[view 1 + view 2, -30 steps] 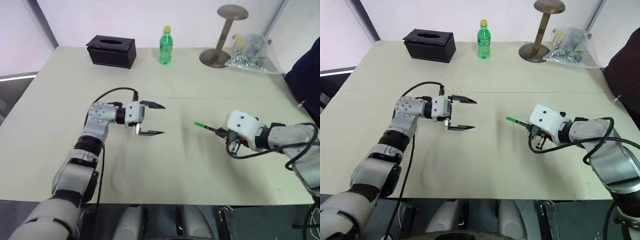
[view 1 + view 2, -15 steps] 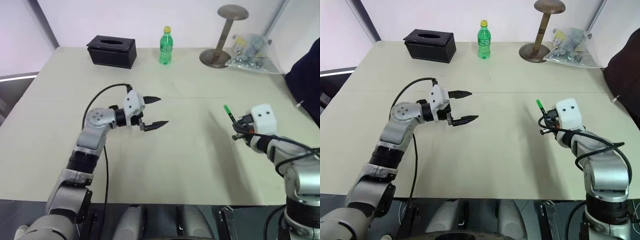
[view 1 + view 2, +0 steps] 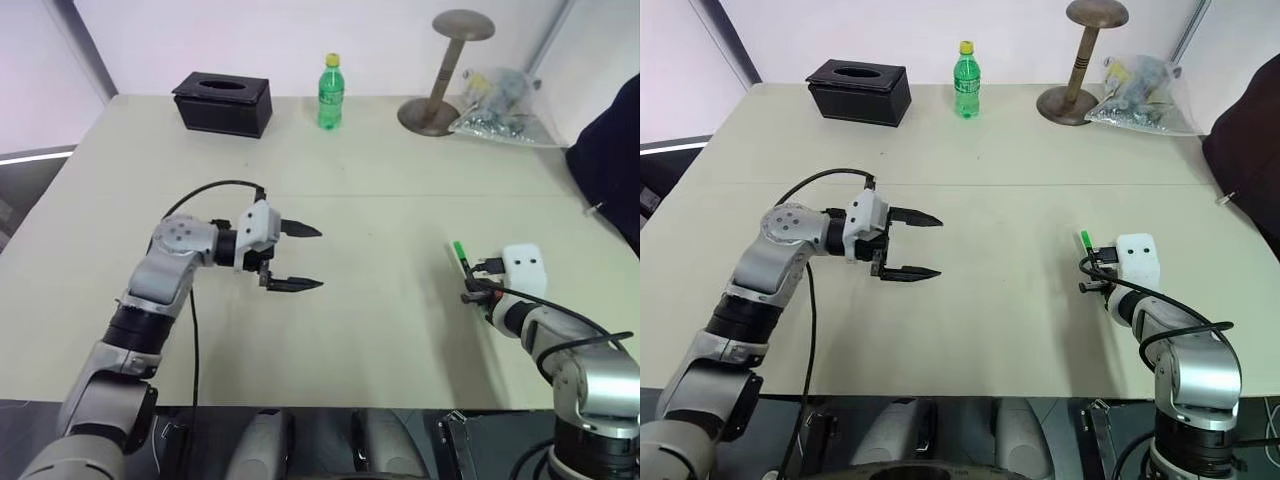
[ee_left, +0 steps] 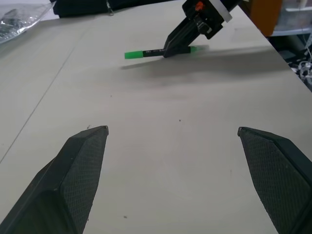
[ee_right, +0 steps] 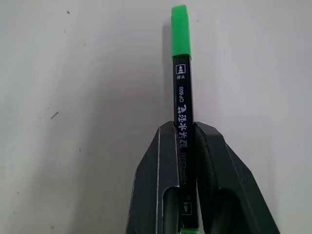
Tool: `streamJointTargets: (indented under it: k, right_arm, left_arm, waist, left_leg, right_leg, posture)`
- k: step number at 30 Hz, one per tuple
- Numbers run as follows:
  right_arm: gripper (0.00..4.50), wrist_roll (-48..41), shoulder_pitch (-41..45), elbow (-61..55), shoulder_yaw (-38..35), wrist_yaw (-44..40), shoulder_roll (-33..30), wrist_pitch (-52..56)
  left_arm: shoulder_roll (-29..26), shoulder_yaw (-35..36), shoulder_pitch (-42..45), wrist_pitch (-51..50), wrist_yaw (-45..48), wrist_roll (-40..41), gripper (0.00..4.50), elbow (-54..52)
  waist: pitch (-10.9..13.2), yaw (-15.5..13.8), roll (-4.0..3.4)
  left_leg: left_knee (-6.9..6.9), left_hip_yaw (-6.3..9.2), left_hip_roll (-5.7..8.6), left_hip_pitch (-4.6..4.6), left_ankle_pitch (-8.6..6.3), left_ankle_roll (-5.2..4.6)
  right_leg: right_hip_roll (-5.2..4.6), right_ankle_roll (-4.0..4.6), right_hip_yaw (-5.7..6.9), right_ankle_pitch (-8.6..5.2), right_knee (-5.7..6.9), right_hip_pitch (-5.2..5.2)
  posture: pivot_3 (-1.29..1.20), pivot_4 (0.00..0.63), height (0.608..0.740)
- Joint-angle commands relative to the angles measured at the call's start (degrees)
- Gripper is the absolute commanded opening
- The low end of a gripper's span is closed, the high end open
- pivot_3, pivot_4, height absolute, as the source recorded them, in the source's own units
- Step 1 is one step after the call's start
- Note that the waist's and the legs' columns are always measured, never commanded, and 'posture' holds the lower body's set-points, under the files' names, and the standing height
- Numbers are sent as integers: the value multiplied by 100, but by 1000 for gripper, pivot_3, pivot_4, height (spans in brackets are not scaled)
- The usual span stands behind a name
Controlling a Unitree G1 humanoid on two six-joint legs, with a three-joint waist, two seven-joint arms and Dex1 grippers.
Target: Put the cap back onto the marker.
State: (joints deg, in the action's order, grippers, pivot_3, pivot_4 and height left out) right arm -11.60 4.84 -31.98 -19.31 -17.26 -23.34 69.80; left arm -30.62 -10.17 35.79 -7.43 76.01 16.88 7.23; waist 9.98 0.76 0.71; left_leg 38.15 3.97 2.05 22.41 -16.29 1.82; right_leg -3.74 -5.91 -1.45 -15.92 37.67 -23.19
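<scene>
My right gripper is shut on the black barrel of the marker at the right side of the table. The marker points away from me and is held low, just over the tabletop. The bright green cap sits on its far end; a second green end shows behind the fingers in the left wrist view. In the left eye view the marker sticks out ahead of the white right hand. My left gripper is open and empty above the table's middle. Its jaws point toward the marker, well apart from it.
Along the far edge of the beige table stand a black tissue box, a green bottle with a yellow lid, a wooden stand and a clear plastic bag. A dark cloth bag shows at the right edge.
My right hand sank toward the table and moved right, rolling so the marker swung from pointing left to pointing away. The left gripper pulled back a little and rolled, staying open.
</scene>
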Motion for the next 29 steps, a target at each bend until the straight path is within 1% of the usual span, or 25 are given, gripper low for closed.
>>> streamJointTargets:
  k: [1,2,6,7,8,10,13,16,18,21,23,25,29]
  right_arm:
    - [1276,-96,-77,-196,-109,41,31,-102]
    - [1724,-119,-91,-242,-118,40,29,-79]
    - [3920,-272,-146,-523,-151,-101,-198,82]
    - [4366,-296,-174,-620,-161,-163,-319,103]
    - [4448,-316,-208,-733,-167,-228,-467,122]
    - [4448,-415,-266,-1098,-257,-427,-881,235]
    - [4448,-874,-285,-1961,-717,-956,-1426,596]
    - [4448,-1362,-514,-2697,-1199,-1389,-1708,961]
    - [4448,-1737,-753,-2799,-1461,-1405,-1900,979]
    - [4448,-2838,-1342,-2802,-1978,-1104,-2298,710]
    - [4448,-3698,-1716,-2802,-2239,-650,-2443,455]
    - [4448,-4367,-2080,-2802,-2387,-165,-2636,193]
    - [4448,-5443,-2748,-2802,-2601,884,-3016,-333]
  left_arm:
    - [-12,17,137,30,79,42,4500,38]
    - [-10,9,151,29,98,36,4500,62]
    - [-29,-77,209,-18,279,25,4500,131]
    - [-41,-114,223,-21,346,11,4500,152]
    - [-55,-148,232,-17,408,-9,4500,168]
    - [-85,-233,251,7,553,-46,4500,212]
    - [-46,-322,316,169,678,-109,4500,349]
    - [69,-379,404,359,713,-210,4500,534]
    - [141,-401,461,488,716,-247,4500,647]
    - [260,-425,565,635,729,-293,4500,825]
    - [332,-433,627,719,733,-315,4500,942]
    - [372,-433,662,766,752,-321,4500,1013]
    - [463,-440,719,863,796,-349,4500,1117]
  waist:
    - [0,4,0]
    - [0,5,0]
    - [1,11,-1]
    - [1,10,-1]
    - [1,6,-2]
    - [1,4,-2]
    - [2,-5,-4]
    - [1,-20,-1]
    - [1,-21,-1]
    - [2,-21,0]
    - [2,-22,3]
    - [2,-21,2]
    - [2,-7,2]
  left_leg:
    - [0,0,0,0,0,0]
    - [0,0,0,0,0,0]
    - [0,0,-1,0,0,0]
    - [0,0,-1,0,0,0]
    - [0,0,-1,0,0,0]
    - [0,-1,0,0,0,0]
    - [0,0,0,1,0,0]
    - [0,4,-2,1,0,-1]
    - [1,8,-2,1,-1,-1]
    - [3,5,1,1,-1,-2]
    - [3,5,0,1,-2,-3]
    - [2,6,-3,0,-2,-3]
    - [2,5,-3,-2,-2,-3]
  right_leg:
    - [0,0,-1,0,0,0]
    - [0,0,-1,0,0,0]
    - [2,0,0,0,0,-1]
    - [2,0,0,0,0,-1]
    - [1,0,0,0,0,-1]
    - [0,0,0,0,-1,1]
    - [0,0,1,0,-1,1]
    - [4,0,4,0,-5,4]
    - [3,0,8,0,-12,12]
    - [-5,-2,7,1,-15,16]
    - [-5,-2,7,1,-16,17]
    - [-4,-1,8,0,-16,19]
    - [-3,-1,6,0,-17,20]
  posture:
    - [0,150,740]
    - [0,150,740]
    - [0,150,740]
    - [0,150,740]
    - [0,150,740]
    - [0,150,740]
    - [0,150,740]
    - [0,150,740]
    - [0,150,740]
    - [0,150,740]
    - [0,150,740]
    - [0,150,740]
    - [0,150,740]
